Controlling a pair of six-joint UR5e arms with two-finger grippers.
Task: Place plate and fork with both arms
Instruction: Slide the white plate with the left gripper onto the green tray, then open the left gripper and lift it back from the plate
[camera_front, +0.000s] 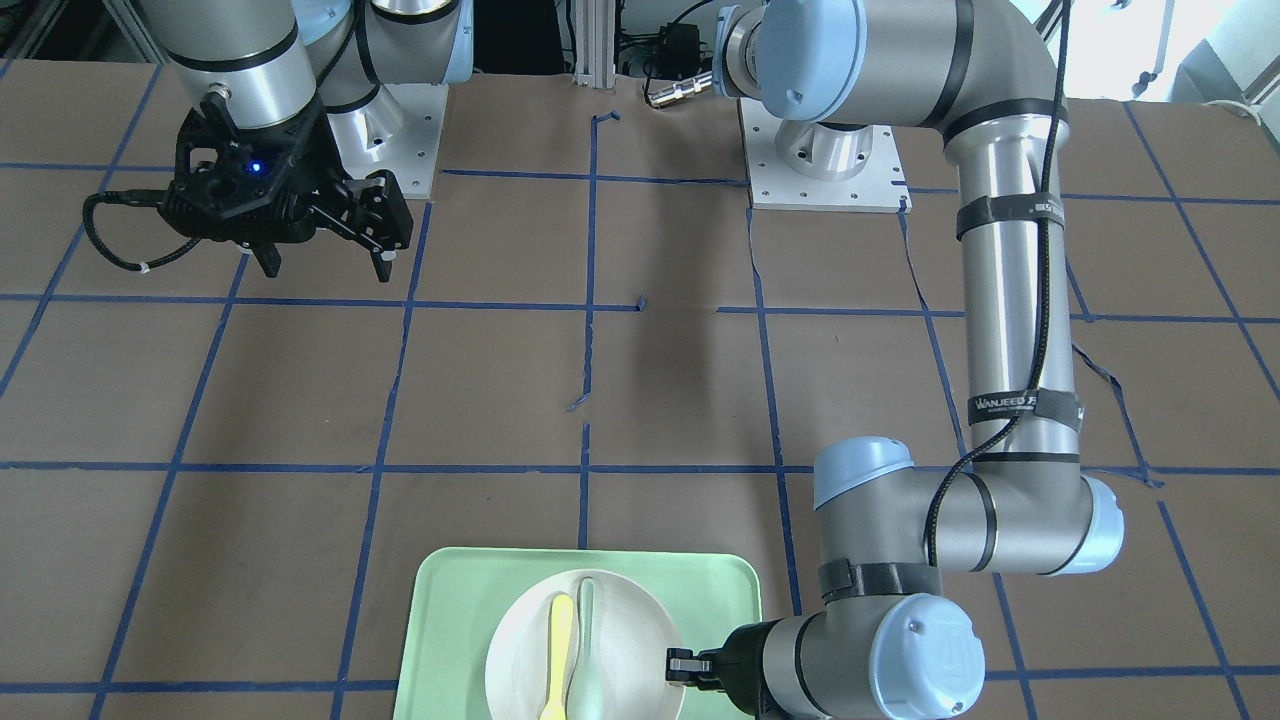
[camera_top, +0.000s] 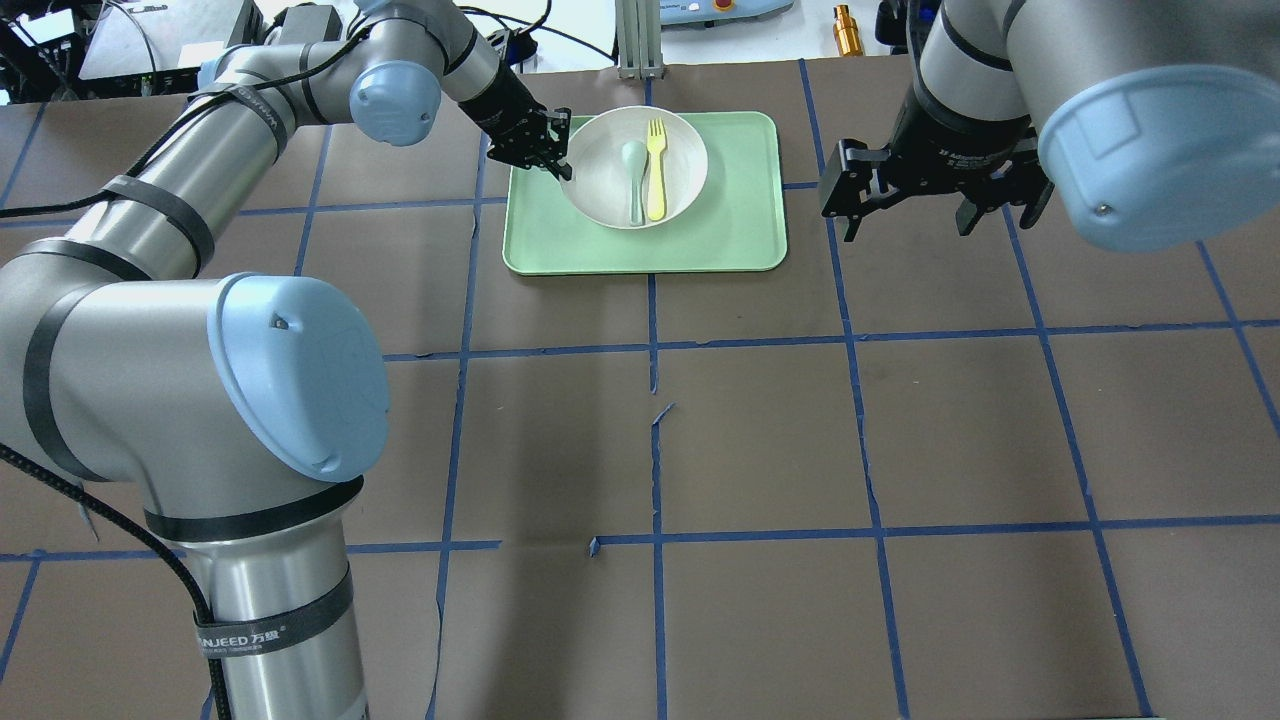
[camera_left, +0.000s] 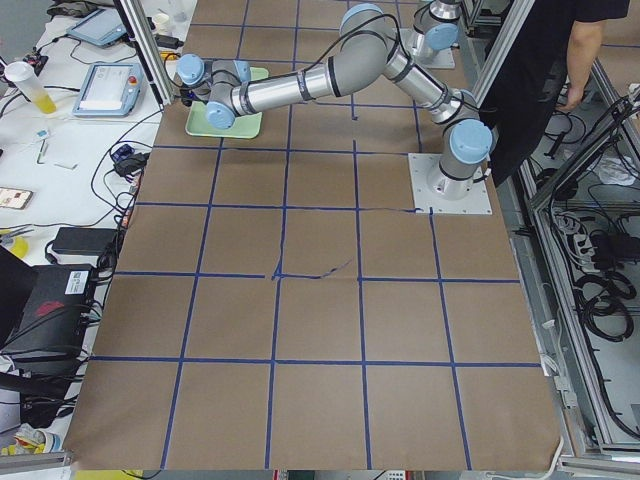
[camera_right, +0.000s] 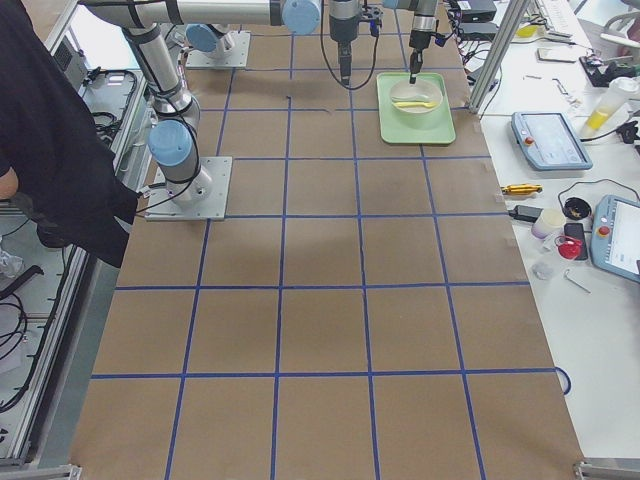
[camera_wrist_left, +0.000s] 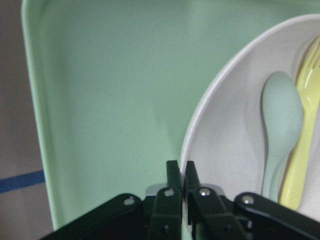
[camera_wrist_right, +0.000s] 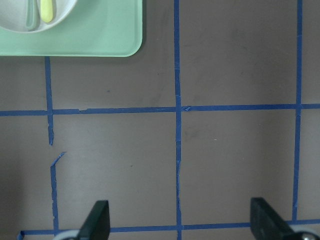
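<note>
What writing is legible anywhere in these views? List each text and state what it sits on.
"WANJEED": black strap around the silver-grey left arm, front-facing view.
"NJEED" plus two characters: black strap on that arm, overhead view.
White print on the black wrist collar of the silver-grey right arm: too blurred to read.

the left arm (camera_top: 160, 200) stretches far out over the table with its forearm nearly level. its wrist is turned so that the left gripper (camera_top: 560, 165) points down at a slant. in the wrist view its fingers (camera_wrist_left: 173, 172) stand almost together, seemingly pinched on the rim of the plate (camera_wrist_left: 225, 150). the right arm (camera_top: 985, 70) is folded in, wrist pointing straight down. the right gripper (camera_top: 910, 222) hangs above the table with fingers (camera_wrist_right: 98, 220) spread wide, holding nothing.
</note>
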